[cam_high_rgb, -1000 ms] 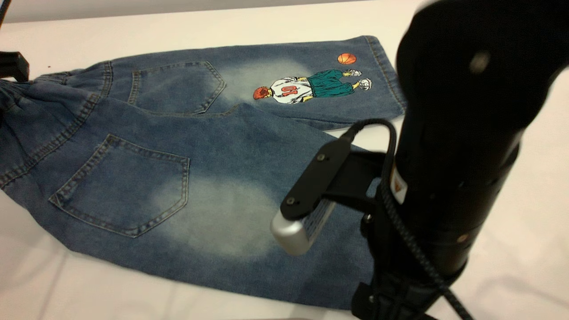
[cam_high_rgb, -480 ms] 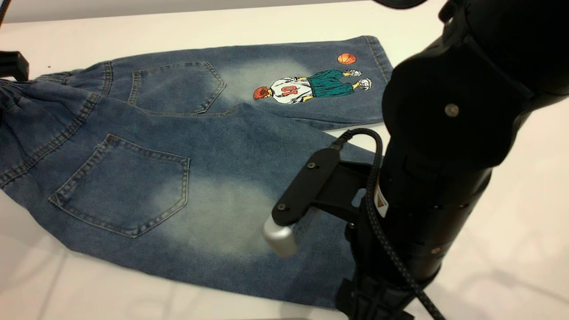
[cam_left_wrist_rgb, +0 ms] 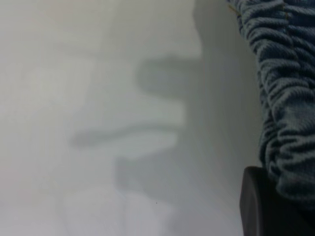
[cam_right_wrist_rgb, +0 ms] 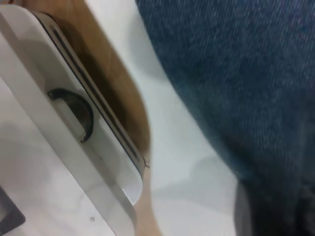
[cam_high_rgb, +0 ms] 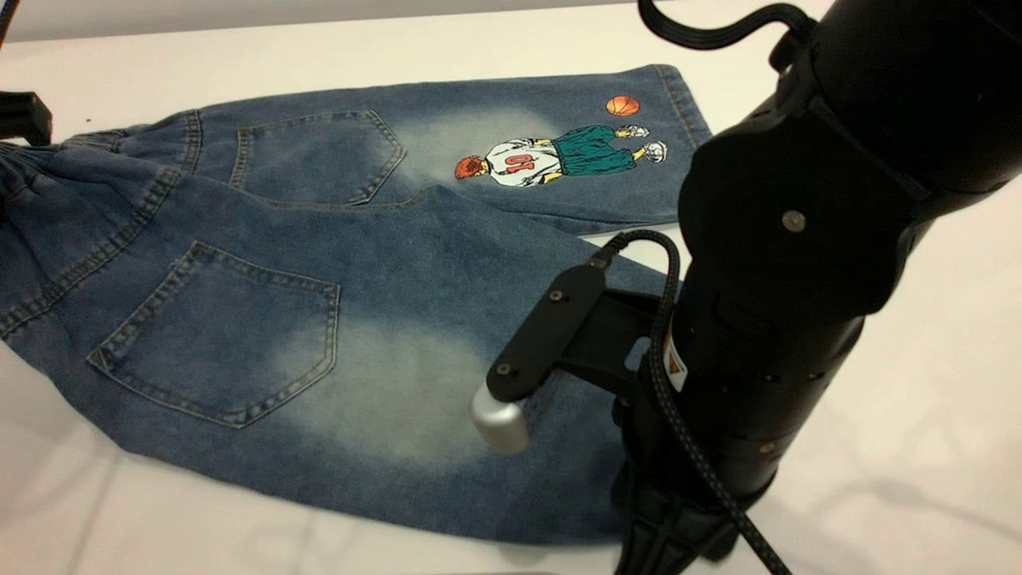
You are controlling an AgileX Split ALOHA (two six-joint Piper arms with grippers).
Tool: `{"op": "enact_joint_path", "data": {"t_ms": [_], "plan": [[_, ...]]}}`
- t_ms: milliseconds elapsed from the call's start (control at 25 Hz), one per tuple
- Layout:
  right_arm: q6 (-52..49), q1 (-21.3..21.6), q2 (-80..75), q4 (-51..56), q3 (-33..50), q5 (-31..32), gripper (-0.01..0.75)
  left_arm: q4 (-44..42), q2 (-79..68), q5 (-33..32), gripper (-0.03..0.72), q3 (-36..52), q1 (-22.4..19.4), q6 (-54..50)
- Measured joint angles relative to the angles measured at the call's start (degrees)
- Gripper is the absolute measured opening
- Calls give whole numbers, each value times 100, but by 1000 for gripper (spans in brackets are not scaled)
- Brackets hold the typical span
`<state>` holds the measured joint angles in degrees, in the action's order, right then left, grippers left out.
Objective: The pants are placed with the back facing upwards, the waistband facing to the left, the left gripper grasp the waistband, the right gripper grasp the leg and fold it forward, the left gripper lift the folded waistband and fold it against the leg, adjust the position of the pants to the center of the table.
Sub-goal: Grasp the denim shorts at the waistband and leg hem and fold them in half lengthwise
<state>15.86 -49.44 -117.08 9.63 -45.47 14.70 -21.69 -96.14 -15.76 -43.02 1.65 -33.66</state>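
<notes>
The blue denim pants (cam_high_rgb: pixel 319 239) lie back up on the white table (cam_high_rgb: pixel 918 359), with the ruffled waistband (cam_high_rgb: pixel 20 176) at the far left. The leg (cam_high_rgb: pixel 399 391) with the pale oval patch is nearest; the cartoon-print leg (cam_high_rgb: pixel 559 156) lies behind it. My right gripper (cam_high_rgb: pixel 679 535) points down at this leg's hem near the front edge, its tip hidden by the arm; the right wrist view shows denim (cam_right_wrist_rgb: pixel 236 73) close by. My left gripper (cam_high_rgb: pixel 24 118) sits at the waistband (cam_left_wrist_rgb: pixel 288 98), and a black part of it (cam_left_wrist_rgb: pixel 261 206) touches the gathered band.
The bulky right arm (cam_high_rgb: pixel 798 239) with its bracket and silver cylinder (cam_high_rgb: pixel 499 415) covers the hem end of the near leg. Past the table's front edge stands a white panel with a black handle (cam_right_wrist_rgb: pixel 74 113). Bare tabletop lies right of and behind the pants.
The right arm has come lower and a little leftward over the near leg's hem. The pants and the left gripper have not moved.
</notes>
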Motion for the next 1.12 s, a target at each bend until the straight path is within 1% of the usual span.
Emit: {"op": "enact_joint_path", "data": {"t_ms": [40,120,200,320,440,520,680,760,880,960,1120], "plan": [[0,38,0,6,-11,18,59,68,0,-77,83,-50,0,0],[0,90,78,19,-44,240,46,154,12,-325,83,-196,0,0],[0,127,360,-32,-111,795,45,209,42,-694,83,-410,0,7],[0,320,1181,-84,-447,1330,43,388,81,-1298,83,-799,0,151],[0,822,1827,-155,-975,1480,43,697,105,-1903,83,-1186,0,539],[0,1331,1914,-166,-1351,1565,43,874,98,-2053,83,-1404,-5,792],[240,2154,1726,-204,-1948,1711,43,1113,-20,-2077,83,-1728,-5,933],[286,2397,1552,-204,-2238,1727,43,1224,-191,-1921,83,-1829,-5,933],[369,2568,1169,-204,-2597,1727,43,1544,-595,-1717,83,-1949,-5,933],[418,2613,884,-204,-2813,1734,43,1804,-884,-1687,83,-2045,-5,945],[433,2667,292,-198,-3316,1753,43,1952,-1256,-1727,83,-2411,-5,959]]}}
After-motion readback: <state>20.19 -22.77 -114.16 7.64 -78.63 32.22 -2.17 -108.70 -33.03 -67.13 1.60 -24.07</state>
